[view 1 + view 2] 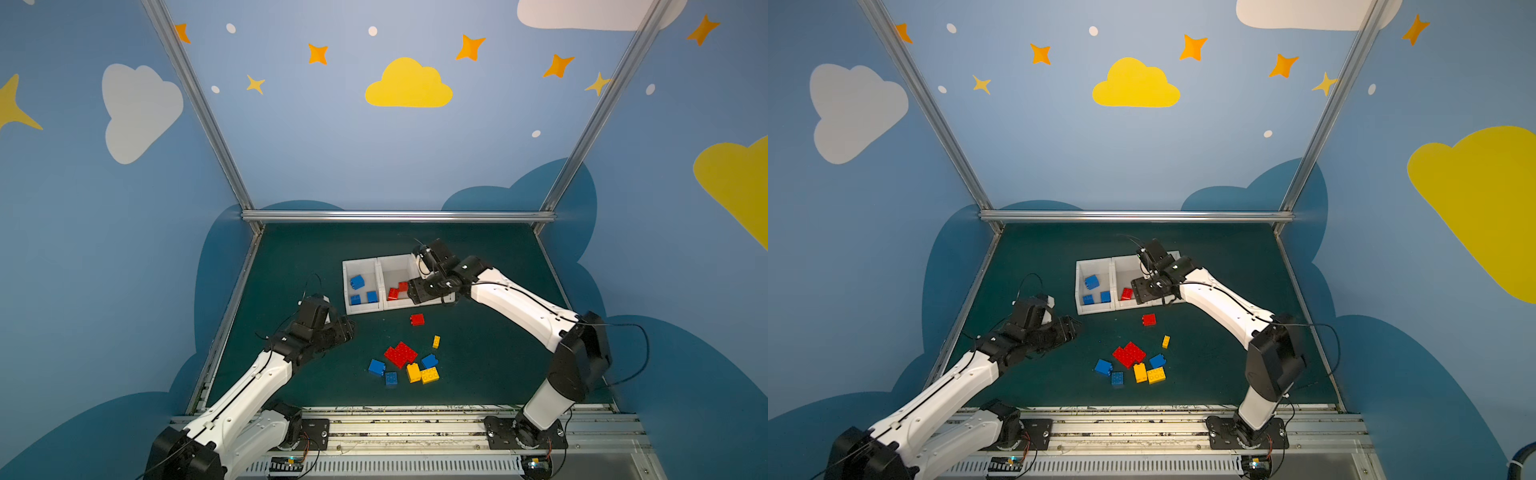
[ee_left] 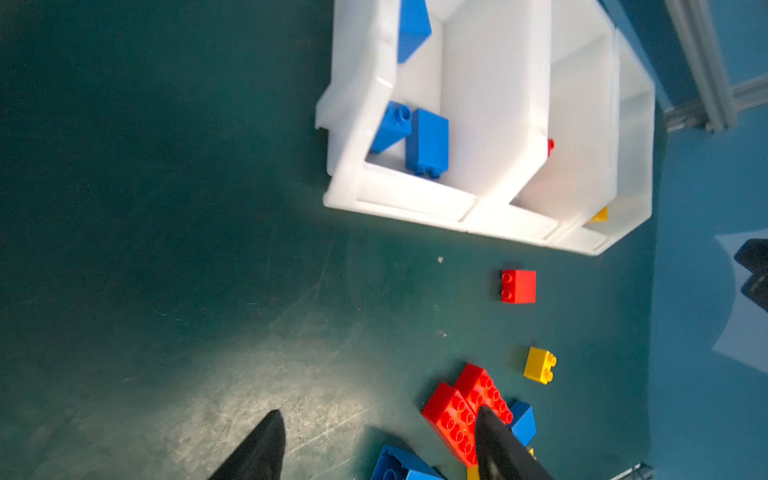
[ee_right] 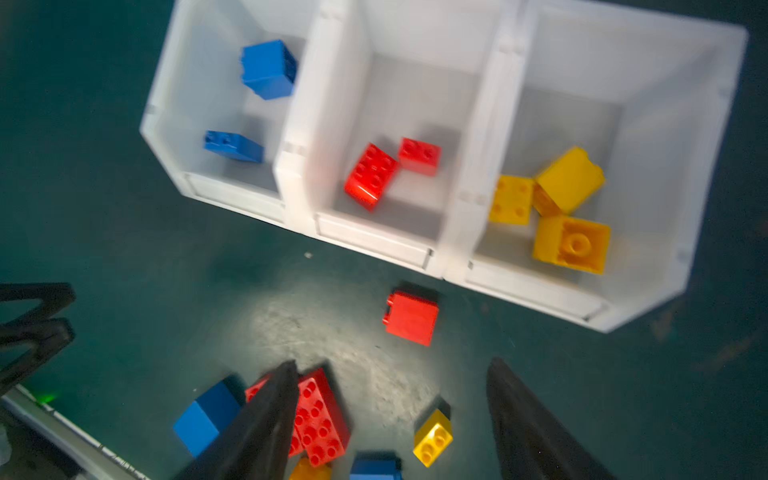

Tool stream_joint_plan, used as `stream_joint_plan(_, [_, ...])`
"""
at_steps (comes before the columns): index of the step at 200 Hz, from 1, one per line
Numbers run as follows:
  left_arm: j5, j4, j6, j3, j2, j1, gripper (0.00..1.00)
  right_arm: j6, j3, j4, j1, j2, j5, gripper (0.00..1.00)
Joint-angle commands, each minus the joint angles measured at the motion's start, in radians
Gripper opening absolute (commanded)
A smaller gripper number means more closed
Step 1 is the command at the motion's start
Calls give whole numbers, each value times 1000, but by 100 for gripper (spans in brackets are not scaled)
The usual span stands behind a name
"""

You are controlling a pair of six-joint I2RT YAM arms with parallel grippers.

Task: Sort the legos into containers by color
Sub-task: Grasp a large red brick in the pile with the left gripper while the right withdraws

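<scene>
Right wrist view, blurred.

**Legos, sorted:** three blue, two red and three yellow lie in the containers (image 3: 374,245), one colour to each compartment.

**Legos, loose on the surface (image 1: 299,266):**
- Red brick (image 3: 410,318), just in front of the red compartment.
- Small yellow brick (image 3: 432,438), a little nearer the arms.
- Cluster (image 1: 413,372) nearer again: two red slabs (image 1: 400,354), three blue and two yellow, several touching.

**Left end effector (image 2: 378,415):** fingers spread, nothing between them. It hangs near the cluster on its left.

**Right end effector (image 3: 392,363):** fingers spread, empty. It hangs over the container row.

**Hazards, as judged:**
- The cluster is tight, so a finger going down beside one brick may shove or drag a neighbour of another colour.
- The red slabs touch. Whether they are joined cannot be told, so lifting one may bring or tip the other.
- The right arm is close above the rims and could knock the row.

**Orientation:**
- Red brick: on its side, studs facing sideways, squarish, no clear long axis.
- Small yellow brick: long axis running roughly toward the containers in both top views.
- Red slabs: studs up, long axes diagonal to the row.
</scene>
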Motion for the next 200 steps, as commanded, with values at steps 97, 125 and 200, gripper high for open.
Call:
stream_joint_plan(97, [-4,-56,254,314,435,-325,73,133,-245,-19,-137,-264,55,72])
stream_joint_plan(125, [2,-124,313,404,544,-381,73,135,-272,-19,-151,-290,52,72])
stream_joint_plan(200, [15,-210,395,551,743,-442,74,149,-322,-16,-165,-329,43,72])
